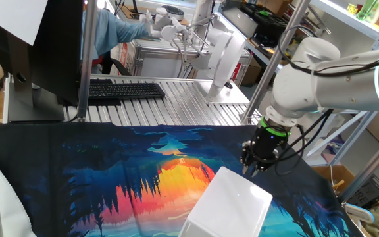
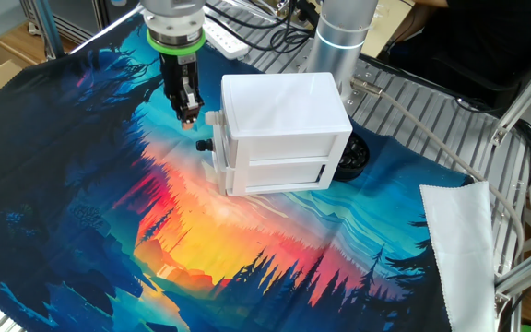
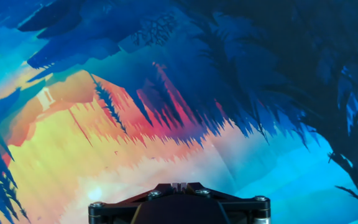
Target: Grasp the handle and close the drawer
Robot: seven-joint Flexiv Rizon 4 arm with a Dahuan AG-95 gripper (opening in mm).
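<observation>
The glossy white drawer unit (image 2: pixel 284 115) stands on the colourful printed cloth (image 2: pixel 155 231). Its left face carries a narrow white front panel (image 2: pixel 219 152) that stands slightly proud of the body, with a small white knob (image 2: pixel 214 118) and a dark knob (image 2: pixel 205 146). My gripper (image 2: pixel 187 114) hangs just left of the white knob, pointing down at the cloth, fingers slightly open and empty. In one fixed view the unit (image 1: pixel 232 204) is at the bottom and my gripper (image 1: pixel 253 166) is just beyond its far corner. The hand view shows only the cloth and my slightly open fingertips (image 3: pixel 179 185).
A black round object (image 2: pixel 354 157) lies behind the unit. A white cloth (image 2: pixel 459 240) lies at the right. An upright white panel (image 1: pixel 222 59), a keyboard (image 1: pixel 124 90) and a monitor stand on the slatted table beyond the cloth.
</observation>
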